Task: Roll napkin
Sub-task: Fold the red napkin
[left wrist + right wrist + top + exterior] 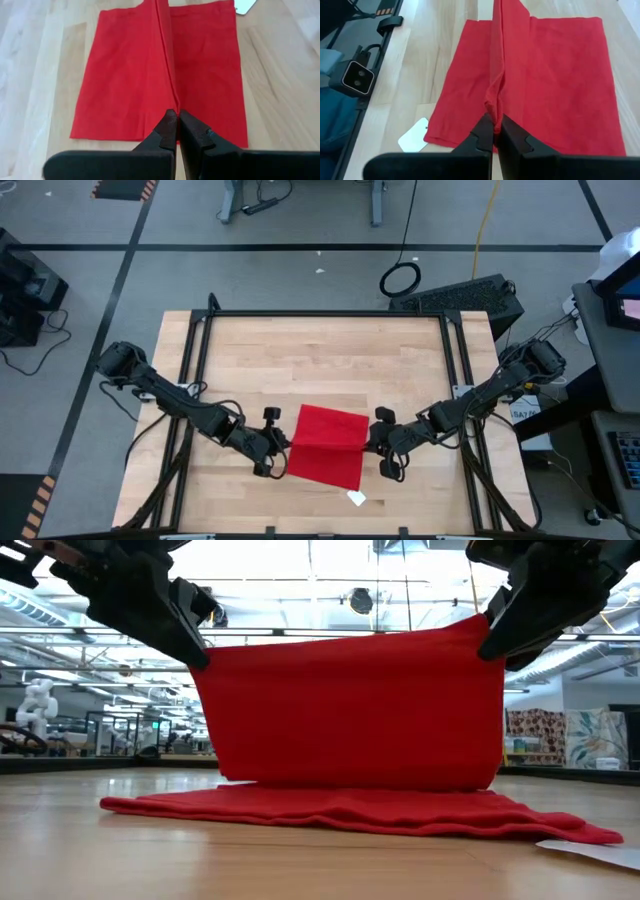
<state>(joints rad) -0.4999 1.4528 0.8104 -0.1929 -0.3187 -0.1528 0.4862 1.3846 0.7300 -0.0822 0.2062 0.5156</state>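
Napkin (350, 710) hangs pinched between left hand (200, 655) and right hand (487, 645).

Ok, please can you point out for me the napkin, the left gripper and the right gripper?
napkin (325, 448): high view, on the red cloth near its raised fold.
left gripper (177, 116): left wrist view, at the fingertips pinching the fold.
right gripper (495, 119): right wrist view, at the fingertips pinching the fold.

red napkin (327, 442) on the table, its middle fold lifted upright, edges lying flat.
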